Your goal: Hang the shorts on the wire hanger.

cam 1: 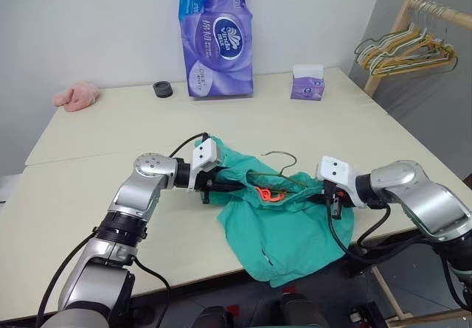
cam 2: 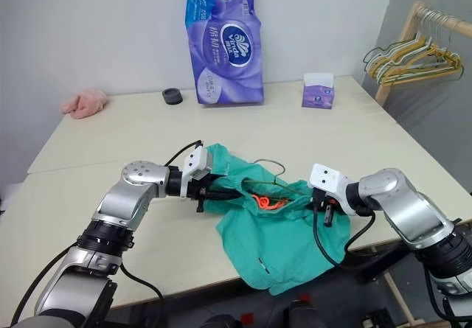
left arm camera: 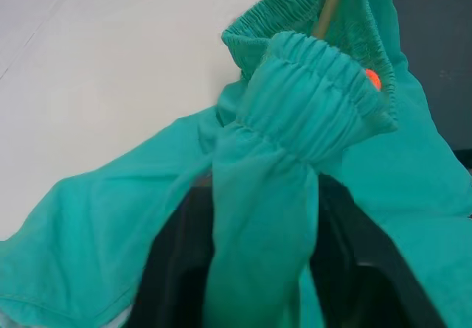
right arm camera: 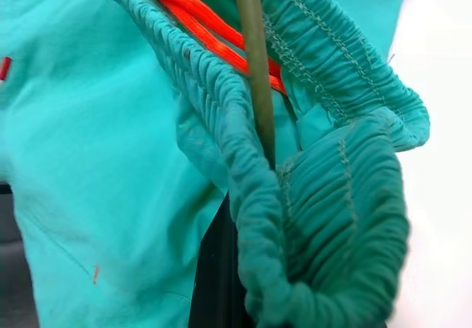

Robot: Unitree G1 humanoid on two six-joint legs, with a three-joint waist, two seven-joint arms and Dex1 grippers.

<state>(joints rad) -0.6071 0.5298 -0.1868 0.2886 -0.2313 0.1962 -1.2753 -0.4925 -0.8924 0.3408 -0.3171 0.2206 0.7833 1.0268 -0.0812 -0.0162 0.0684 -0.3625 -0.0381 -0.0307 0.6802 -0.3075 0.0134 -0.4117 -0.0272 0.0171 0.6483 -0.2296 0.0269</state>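
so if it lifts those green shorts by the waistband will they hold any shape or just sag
Probably sag: the shorts lie crumpled, one leg drooping over the table edge. The gathered waistband folds around the left gripper, so it seems soft and stretchy. Likely light, though they may slide along the wire hanger inside the waistband.

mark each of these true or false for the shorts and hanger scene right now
1. The teal-green shorts hang partly over the table's front edge. True.
2. The wire hanger lies bare beside the shorts. False: it runs inside the waistband, hook sticking out.
3. The right gripper is shut on the waistband. True.
4. The pink cloth lies on the shorts. False: it sits at the far left corner.
5. The purple tissue pack stands upright. True.
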